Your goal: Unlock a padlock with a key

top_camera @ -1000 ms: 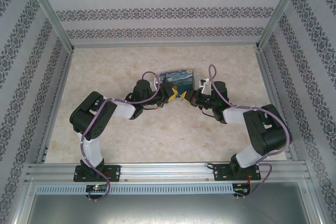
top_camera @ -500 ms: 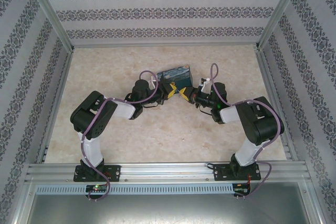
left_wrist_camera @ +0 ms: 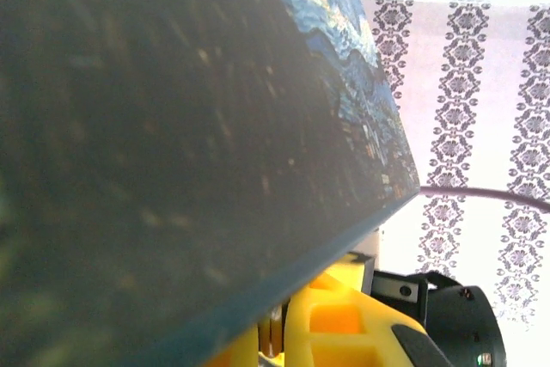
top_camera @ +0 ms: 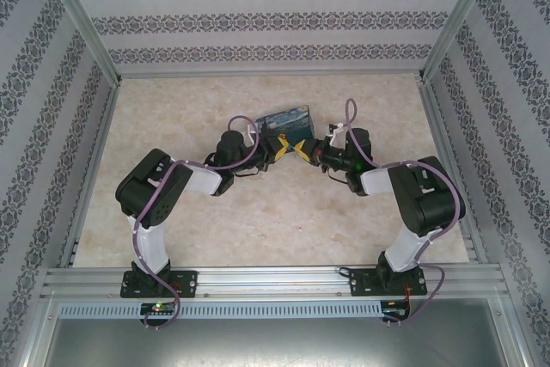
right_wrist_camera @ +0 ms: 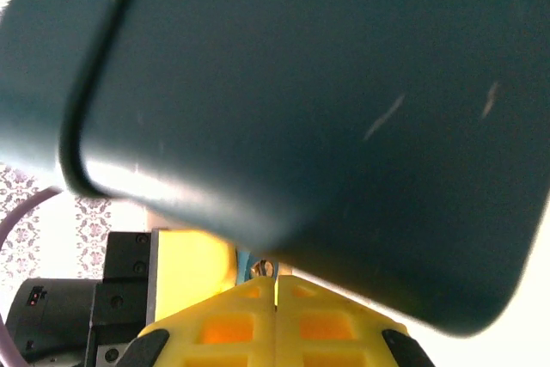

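The right claw is shut, its yellow fingers pressed flat together with no gap. At their very tip sits what I take for the key, a small metal glint too tiny to be sure of. Whether it is pinched I cannot tell. Just behind the tips looms the dark side wall of the blue tin, which sits level with its painted lid up. Just beyond the tips and to their left is the left claw, also closed. The tin's edge runs down to its fingers, though a grip on it cannot be confirmed. I cannot make out the padlock for sure.

Against a second ago, the tin has changed most. It now sits a little farther from the claws and slewed, where it lay squarer behind them. The right arm has drawn its elbow inward. Both claws stay shut. My reading is that the pair are working the small thing between their tips, likely the key and padlock, so the unlocking itself may have started.
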`<control>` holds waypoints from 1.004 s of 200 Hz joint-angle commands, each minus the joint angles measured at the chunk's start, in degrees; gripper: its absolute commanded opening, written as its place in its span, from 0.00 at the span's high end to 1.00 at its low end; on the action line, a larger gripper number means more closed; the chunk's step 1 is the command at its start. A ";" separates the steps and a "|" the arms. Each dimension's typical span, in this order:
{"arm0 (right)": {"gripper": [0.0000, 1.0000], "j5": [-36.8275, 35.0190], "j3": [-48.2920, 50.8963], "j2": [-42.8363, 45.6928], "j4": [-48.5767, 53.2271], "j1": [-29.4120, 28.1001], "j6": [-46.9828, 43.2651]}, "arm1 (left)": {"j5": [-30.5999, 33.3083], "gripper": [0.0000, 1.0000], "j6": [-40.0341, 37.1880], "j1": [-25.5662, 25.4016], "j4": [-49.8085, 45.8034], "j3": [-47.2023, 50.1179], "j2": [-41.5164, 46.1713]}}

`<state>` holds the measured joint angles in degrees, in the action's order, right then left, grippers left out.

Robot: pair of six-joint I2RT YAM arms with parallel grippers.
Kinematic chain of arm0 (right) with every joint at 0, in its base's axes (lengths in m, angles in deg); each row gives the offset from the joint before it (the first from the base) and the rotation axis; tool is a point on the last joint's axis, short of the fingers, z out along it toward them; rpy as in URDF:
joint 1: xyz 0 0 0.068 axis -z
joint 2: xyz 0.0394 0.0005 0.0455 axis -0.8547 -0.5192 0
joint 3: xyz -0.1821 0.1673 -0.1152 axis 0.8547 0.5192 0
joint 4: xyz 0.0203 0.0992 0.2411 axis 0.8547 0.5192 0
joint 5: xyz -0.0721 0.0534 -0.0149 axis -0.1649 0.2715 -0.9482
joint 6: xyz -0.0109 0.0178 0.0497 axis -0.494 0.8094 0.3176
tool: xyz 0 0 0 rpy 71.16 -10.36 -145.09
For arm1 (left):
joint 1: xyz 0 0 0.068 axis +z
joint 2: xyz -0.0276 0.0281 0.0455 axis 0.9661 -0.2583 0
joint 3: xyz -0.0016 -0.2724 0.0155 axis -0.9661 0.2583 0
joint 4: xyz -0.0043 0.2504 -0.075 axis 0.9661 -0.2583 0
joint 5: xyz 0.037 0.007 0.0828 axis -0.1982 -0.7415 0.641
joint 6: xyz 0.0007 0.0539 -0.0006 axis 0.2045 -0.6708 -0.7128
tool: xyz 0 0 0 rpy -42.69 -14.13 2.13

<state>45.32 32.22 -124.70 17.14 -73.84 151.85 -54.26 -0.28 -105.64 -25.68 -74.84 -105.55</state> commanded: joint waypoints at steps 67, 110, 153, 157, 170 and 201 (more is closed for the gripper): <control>1.00 -1.44 -3.22 -3.13 -1.12 0.25 -4.23 | -14.01 1.00 -1.75 -4.37 1.58 -0.93 2.05; 1.00 -0.37 -3.05 -3.50 -5.15 -1.53 0.29 | -13.18 1.00 -1.69 -4.37 1.62 -1.00 1.81; 1.00 -1.25 -4.11 -6.30 -12.89 -4.65 6.99 | -12.26 1.00 1.12 -4.46 5.67 -1.16 0.56; 1.00 -1.34 -3.96 -6.69 -13.05 -4.31 7.11 | -12.09 1.00 1.51 -4.46 6.16 -1.06 0.48; 1.00 -1.55 -3.18 -8.29 -16.39 -3.38 9.25 | -11.56 1.00 2.47 -4.46 7.90 -0.77 0.53; 1.00 -1.85 -2.44 -10.86 -23.71 -3.59 14.45 | -10.30 1.00 2.82 -4.46 9.01 -0.27 0.91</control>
<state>43.90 31.19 -133.53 2.83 -75.08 161.82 -53.19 1.05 -105.67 -26.23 -74.64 -105.60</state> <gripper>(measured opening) 0.058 0.086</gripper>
